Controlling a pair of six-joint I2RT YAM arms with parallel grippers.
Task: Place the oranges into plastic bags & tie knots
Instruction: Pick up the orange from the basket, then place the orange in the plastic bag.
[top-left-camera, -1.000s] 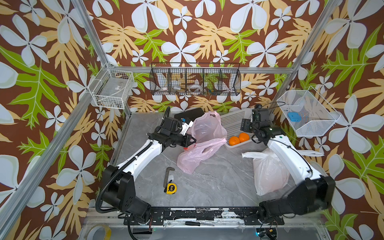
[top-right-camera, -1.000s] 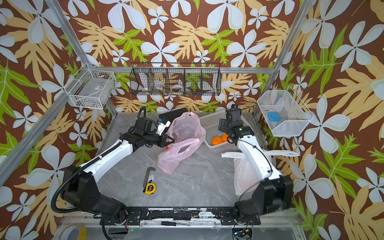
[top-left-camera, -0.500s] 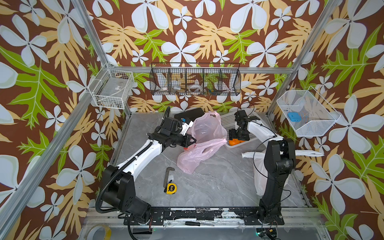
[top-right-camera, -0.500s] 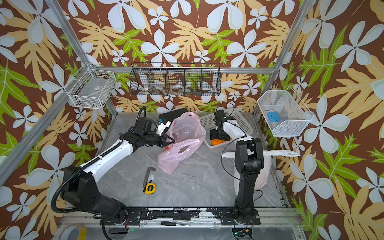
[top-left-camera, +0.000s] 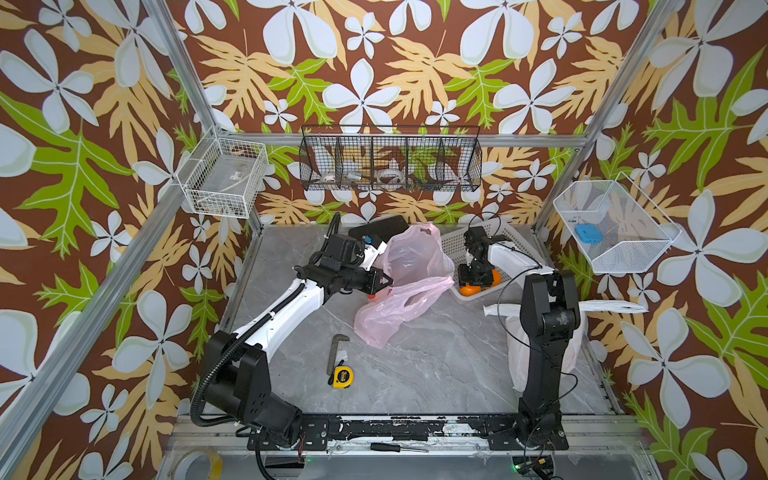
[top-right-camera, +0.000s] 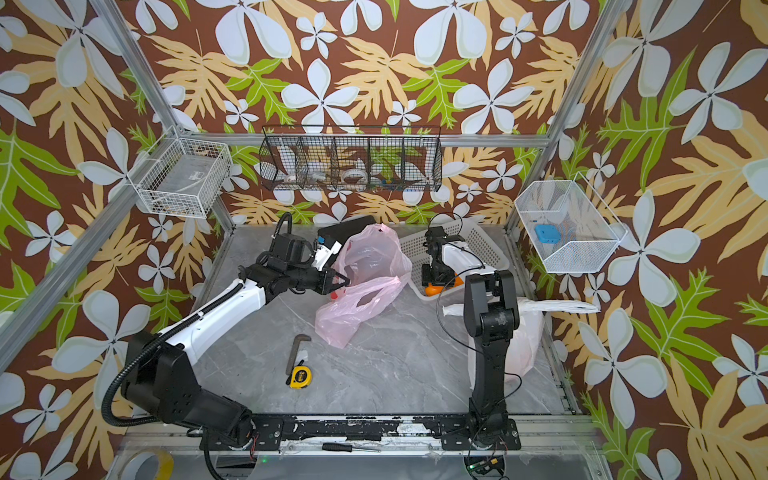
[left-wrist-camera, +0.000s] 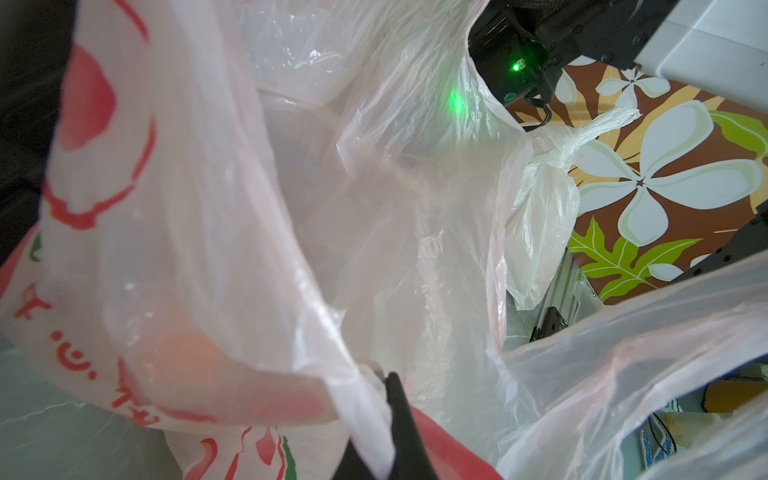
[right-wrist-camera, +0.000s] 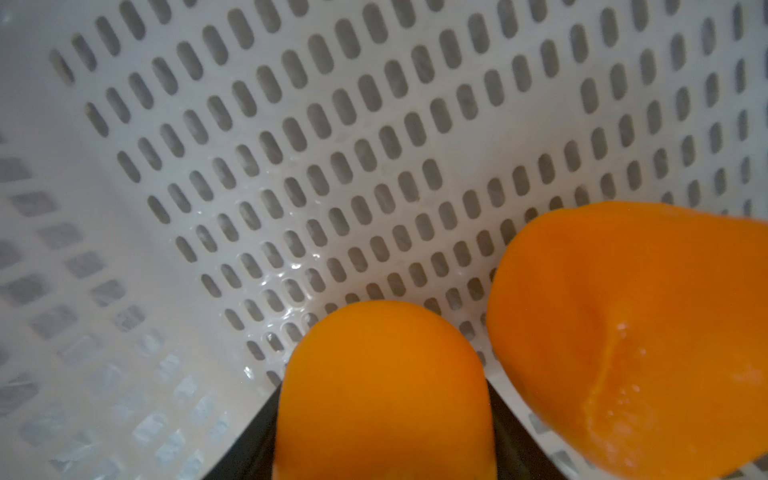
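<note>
Centre of a top view: left gripper (top-left-camera: 387, 283) pinches the pink printed bag (top-left-camera: 401, 309) at its rim. Right of centre, right gripper (right-wrist-camera: 384, 392) clasps one orange (right-wrist-camera: 384, 349) inside the white perforated basket (right-wrist-camera: 291, 166), another orange (right-wrist-camera: 623, 332) just beside.

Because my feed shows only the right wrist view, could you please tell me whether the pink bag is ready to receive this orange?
Observer: The left pincer is shut on the pink bag's rim, holding its mouth open.
Operator: Thank you. Is it near the basket holding my orange?
Observer: Yes, it stands right beside the white basket, on the left arm's side.
Operator: And the white bag?
Observer: The white bag sits by the right arm's base, its knot already tied.
</note>
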